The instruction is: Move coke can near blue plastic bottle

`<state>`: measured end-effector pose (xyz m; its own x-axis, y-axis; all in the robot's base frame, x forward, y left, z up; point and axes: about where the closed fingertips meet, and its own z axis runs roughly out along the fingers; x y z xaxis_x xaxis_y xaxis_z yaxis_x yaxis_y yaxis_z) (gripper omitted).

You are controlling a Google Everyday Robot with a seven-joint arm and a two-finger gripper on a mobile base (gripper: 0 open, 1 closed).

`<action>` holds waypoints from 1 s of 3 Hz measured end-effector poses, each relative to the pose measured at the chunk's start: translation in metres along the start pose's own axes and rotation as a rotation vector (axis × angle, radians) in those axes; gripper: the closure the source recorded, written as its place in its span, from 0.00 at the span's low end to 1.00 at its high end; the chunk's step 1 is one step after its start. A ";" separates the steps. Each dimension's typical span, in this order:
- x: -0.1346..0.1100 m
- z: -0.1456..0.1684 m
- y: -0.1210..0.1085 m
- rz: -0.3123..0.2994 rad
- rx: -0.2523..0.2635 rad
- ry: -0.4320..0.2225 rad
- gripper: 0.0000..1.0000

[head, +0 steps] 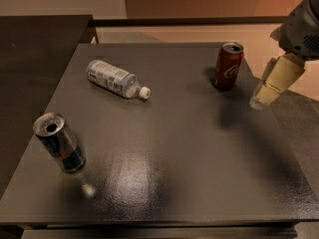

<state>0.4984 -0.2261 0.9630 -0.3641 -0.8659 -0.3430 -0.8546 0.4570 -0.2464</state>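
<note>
The coke can (229,65), red with white script and a silver top, stands upright at the far right of the dark table (174,148). The blue plastic bottle (114,78) lies on its side at the far left of the table, its white cap pointing right and toward the front. My gripper (266,91), cream-coloured under a grey wrist, hangs at the table's right edge. It is to the right of the coke can and a little nearer the front, apart from it and holding nothing.
A dark blue-and-silver can (60,142) stands upright near the front left of the table. A second dark surface (35,59) adjoins the table on the left. Tan floor (189,31) lies beyond the far edge.
</note>
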 end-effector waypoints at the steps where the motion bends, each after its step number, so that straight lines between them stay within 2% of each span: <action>1: -0.006 0.016 -0.024 0.050 0.023 -0.044 0.00; 2: -0.010 0.031 -0.051 0.122 0.045 -0.108 0.00; 3: -0.019 0.044 -0.071 0.174 0.045 -0.173 0.00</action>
<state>0.5825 -0.2336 0.9467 -0.4326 -0.7271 -0.5331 -0.7655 0.6086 -0.2089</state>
